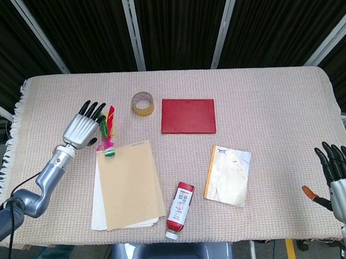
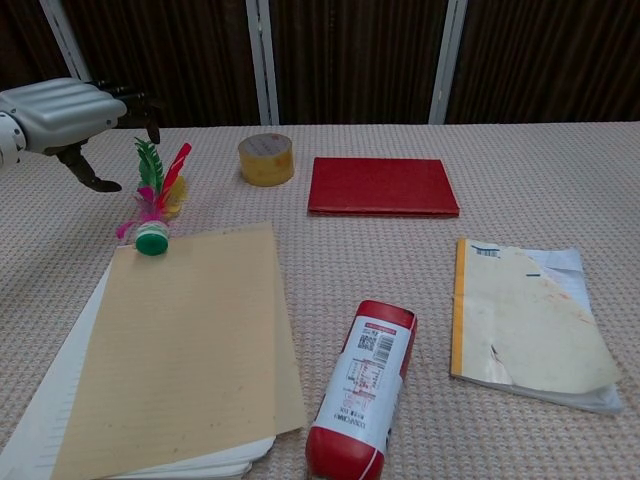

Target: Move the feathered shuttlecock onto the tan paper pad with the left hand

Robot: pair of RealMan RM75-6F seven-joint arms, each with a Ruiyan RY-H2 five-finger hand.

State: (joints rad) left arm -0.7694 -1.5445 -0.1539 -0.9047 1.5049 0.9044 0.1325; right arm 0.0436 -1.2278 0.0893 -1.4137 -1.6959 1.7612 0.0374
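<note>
My left hand [image 1: 80, 130] hangs over the counter [image 1: 264, 101] with fingers [image 1: 92, 109] spread wide, holding nothing, just left of the shuttlecock [image 1: 106, 133]. Shuttlecock lies on the cloth, green base touching the top left corner of the paper pad [image 1: 129, 184], feathers pointing away. My right hand [image 1: 344, 181] sits open at the counter's near right edge, well apart. Beyond the pad: tape roll [image 1: 142, 103], red book [image 1: 188, 115]. Bottle [image 1: 179, 208] just right of the pad.

I can't read any words here; the red bottle [image 2: 358, 397] at 6 o'clock carries a white label with a QR code and print too small to read.
</note>
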